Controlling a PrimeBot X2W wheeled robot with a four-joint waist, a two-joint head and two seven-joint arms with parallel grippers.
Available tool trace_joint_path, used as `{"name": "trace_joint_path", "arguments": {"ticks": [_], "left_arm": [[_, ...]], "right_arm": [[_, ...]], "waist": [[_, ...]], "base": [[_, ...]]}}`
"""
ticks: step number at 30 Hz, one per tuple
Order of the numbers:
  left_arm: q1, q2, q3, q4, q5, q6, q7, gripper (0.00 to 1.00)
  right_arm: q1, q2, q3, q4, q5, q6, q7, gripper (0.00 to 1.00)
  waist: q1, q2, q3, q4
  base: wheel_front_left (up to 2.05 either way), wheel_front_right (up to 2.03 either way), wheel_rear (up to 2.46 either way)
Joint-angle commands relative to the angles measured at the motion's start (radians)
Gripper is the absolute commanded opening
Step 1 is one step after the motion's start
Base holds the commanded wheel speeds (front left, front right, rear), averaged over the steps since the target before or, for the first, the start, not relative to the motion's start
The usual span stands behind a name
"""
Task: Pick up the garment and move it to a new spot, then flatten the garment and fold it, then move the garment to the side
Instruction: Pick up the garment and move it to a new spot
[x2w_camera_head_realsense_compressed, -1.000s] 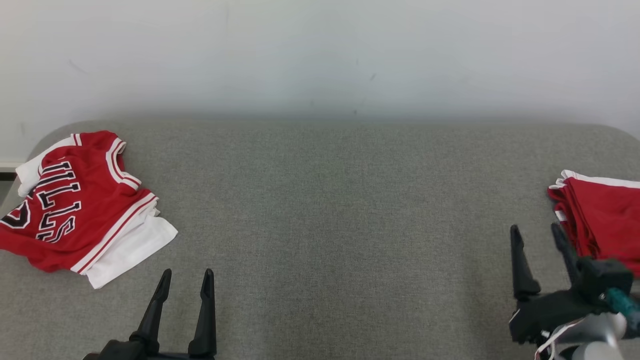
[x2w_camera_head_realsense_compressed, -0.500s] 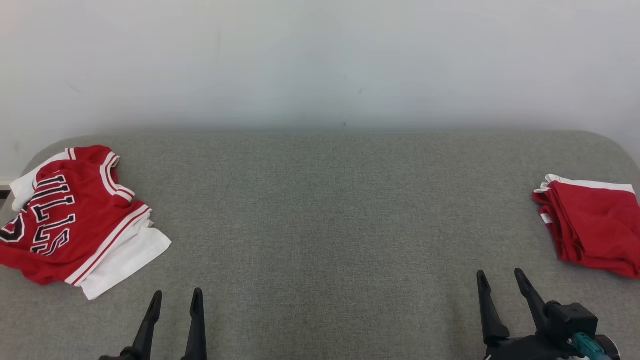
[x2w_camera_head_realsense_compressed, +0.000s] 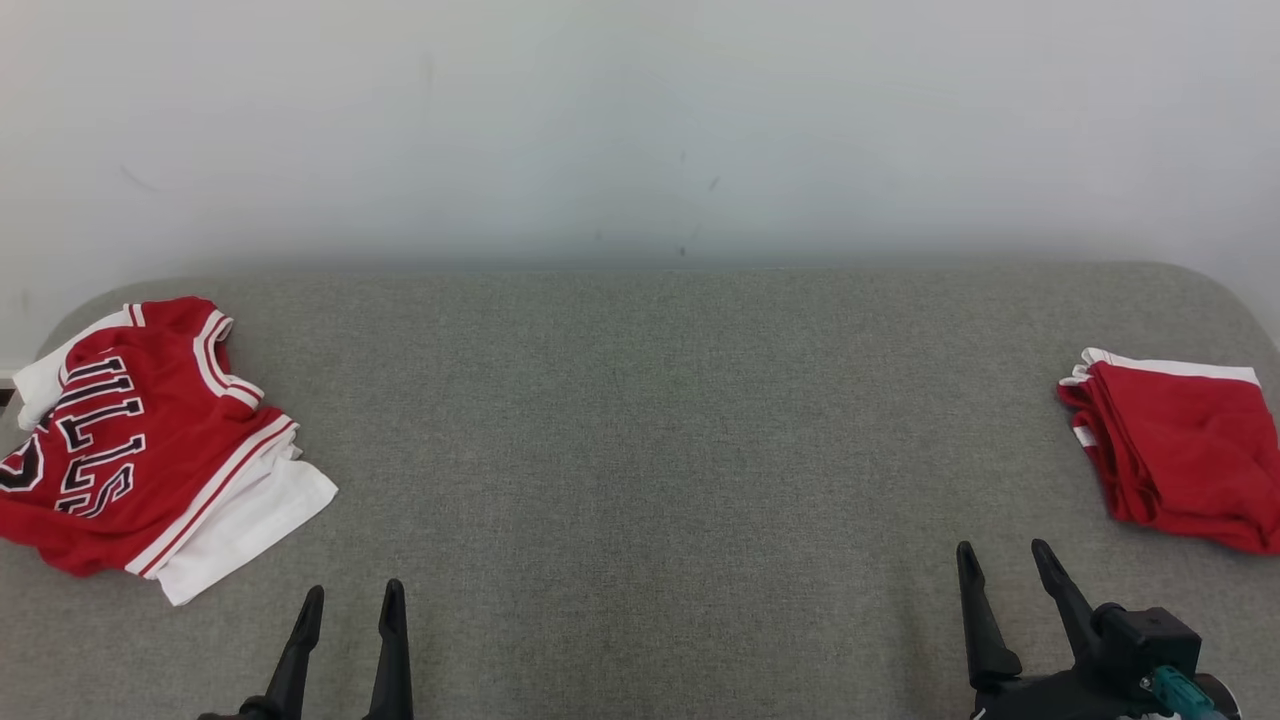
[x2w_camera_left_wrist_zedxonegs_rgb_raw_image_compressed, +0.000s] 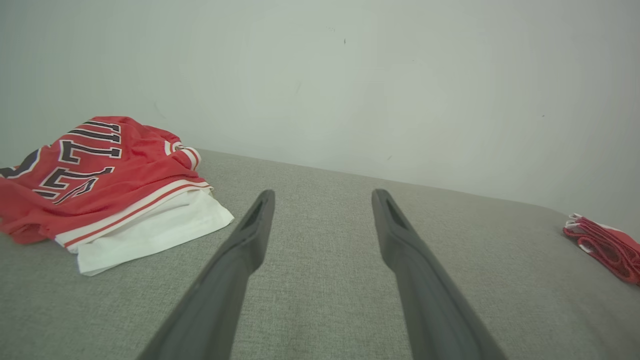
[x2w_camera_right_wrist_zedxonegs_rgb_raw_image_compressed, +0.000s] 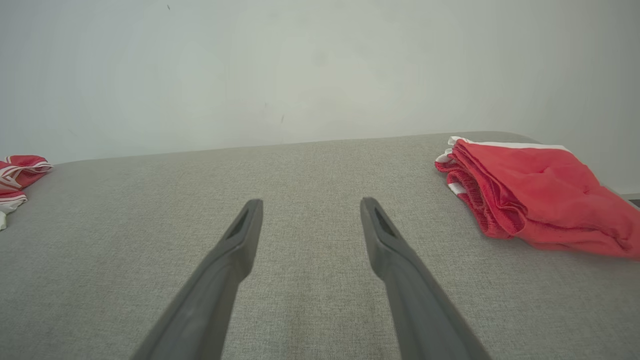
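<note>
A folded red garment (x2w_camera_head_realsense_compressed: 1180, 455) with white trim lies at the right end of the grey table (x2w_camera_head_realsense_compressed: 640, 450), also seen in the right wrist view (x2w_camera_right_wrist_zedxonegs_rgb_raw_image_compressed: 540, 195). A crumpled red jersey (x2w_camera_head_realsense_compressed: 130, 440) with black letters lies on white cloth at the far left, seen too in the left wrist view (x2w_camera_left_wrist_zedxonegs_rgb_raw_image_compressed: 95, 170). My right gripper (x2w_camera_head_realsense_compressed: 1002, 549) stands open near the front edge, left of the folded garment and apart from it, nothing between its fingers (x2w_camera_right_wrist_zedxonegs_rgb_raw_image_compressed: 311, 201). My left gripper (x2w_camera_head_realsense_compressed: 352, 592) is open and holds nothing, in front and to the right of the jersey (x2w_camera_left_wrist_zedxonegs_rgb_raw_image_compressed: 324, 195).
A pale wall (x2w_camera_head_realsense_compressed: 640, 120) rises straight behind the table's far edge. The table's corners are rounded at both ends. Bare grey fabric stretches across the wide middle between the two garments.
My right gripper has drawn back from the folded red garment toward the front edge, and stays open. The head camera has shifted, so the whole scene sits lower. The left gripper shows lower in view.
</note>
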Motion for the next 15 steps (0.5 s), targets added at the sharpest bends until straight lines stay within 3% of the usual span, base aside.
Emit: {"name": "trace_joint_path", "arguments": {"ticks": [1,7,15], "left_arm": [[0.011,-0.003,0.002,-0.002,0.001,-0.001,-0.003,1.0],[0.008,-0.002,-0.004,0.002,0.01,-0.001,-0.003,1.0],[0.021,0.002,-0.003,0.007,0.013,-0.001,-0.003,1.0]], "right_arm": [[-0.004,0.001,-0.002,0.001,0.005,-0.002,-0.007,1.0],[0.004,0.002,-0.006,0.008,0.013,-0.002,-0.011,1.0],[0.015,0.002,0.013,0.013,0.024,-0.002,-0.004,1.0]], "waist": [[0.0,0.0,0.0,0.002],[0.0,0.0,-0.004,0.033],[0.0,0.0,-0.014,0.135]], "base": [[0.0,0.0,0.0],[0.0,0.0,0.0],[0.0,0.0,0.0]]}}
